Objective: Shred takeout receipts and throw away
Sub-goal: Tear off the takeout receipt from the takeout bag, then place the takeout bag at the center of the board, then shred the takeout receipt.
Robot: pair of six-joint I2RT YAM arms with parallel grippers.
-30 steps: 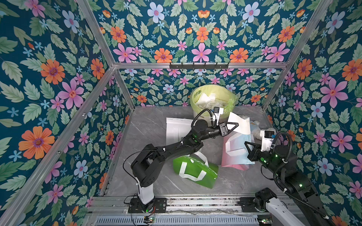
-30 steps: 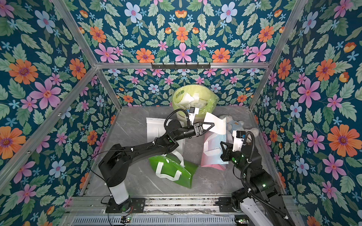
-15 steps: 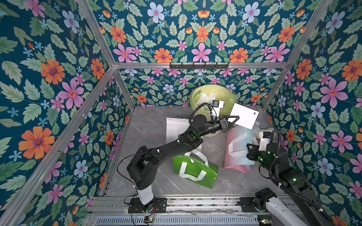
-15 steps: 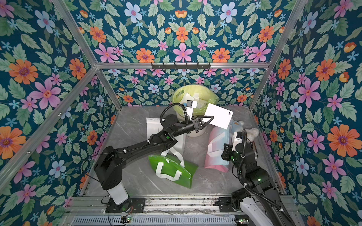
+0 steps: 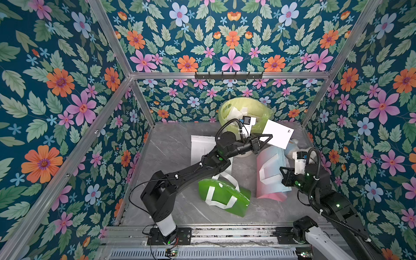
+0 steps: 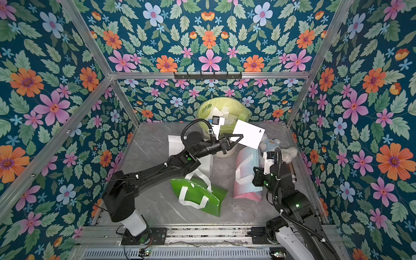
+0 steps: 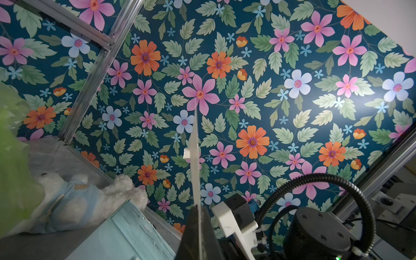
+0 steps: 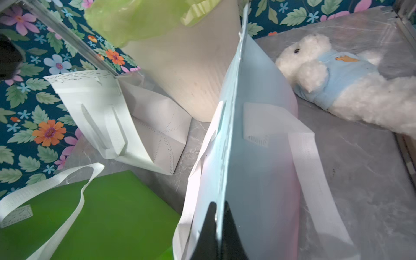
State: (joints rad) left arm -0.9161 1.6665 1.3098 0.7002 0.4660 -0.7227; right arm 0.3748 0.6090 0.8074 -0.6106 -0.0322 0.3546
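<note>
Aloft, left pincer (image 5: 270,136) nips the receipt (image 5: 280,134) by its edge; right pincer (image 8: 218,210) clamps rim of pink bag (image 8: 258,168).

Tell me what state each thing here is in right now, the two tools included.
Left tool: shut, pinching the receipt.
Receipt: whole, held in the air near the bin.
Right tool: shut on the pink bag's top edge.
Pink bag: standing upright.
Green bag: lying on its side.
White bag: lying collapsed.
Bin: upright, lined, white paper pieces inside.
Plush toy: lying down.
</note>
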